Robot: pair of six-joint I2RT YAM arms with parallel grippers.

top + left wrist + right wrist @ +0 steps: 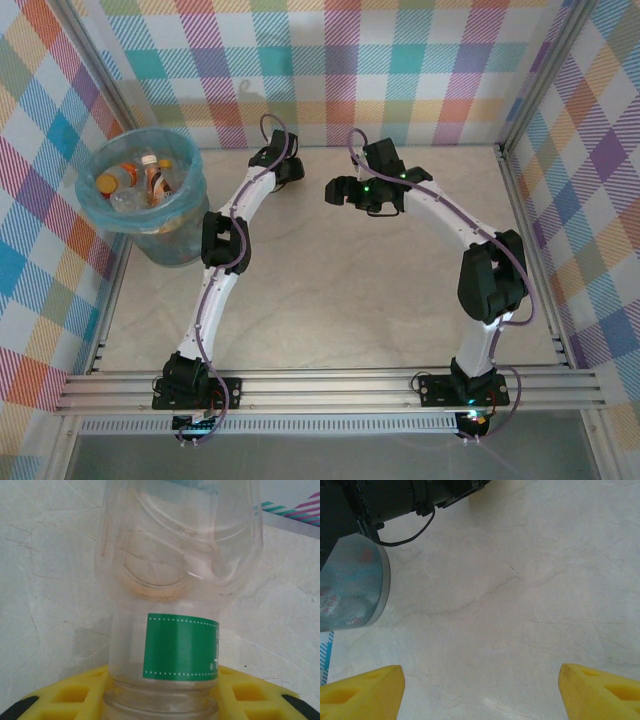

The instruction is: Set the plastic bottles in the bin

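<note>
Plastic bottles [143,180] with orange and white caps already lie inside the bin [168,243], which stands at the upper left of the top view on the pale marbled surface [350,290], close to the checked wall [400,60]. The bin is lined with a light-blue bag.

One more clear bottle [180,580] takes up most of the left wrist view. It carries a green label [180,647] with a dotted white border, and it looks empty. The left end effector [160,700] is clamped on it: the yellow fingers [70,695] sit against its lower part on both sides at the bottom of the frame. In the top view this arm reaches to the upper middle, right of the bin and apart from it.

The right end effector [481,680] holds nothing, its yellow fingers [365,690] spread wide at the two bottom corners of the right wrist view, with bare surface between them. At the left edge of that view the bin's bag-covered side shows, and above it a dark arm segment [380,500] with a black cable. In the top view the right end effector hangs just right of the left one, near the upper middle.
</note>
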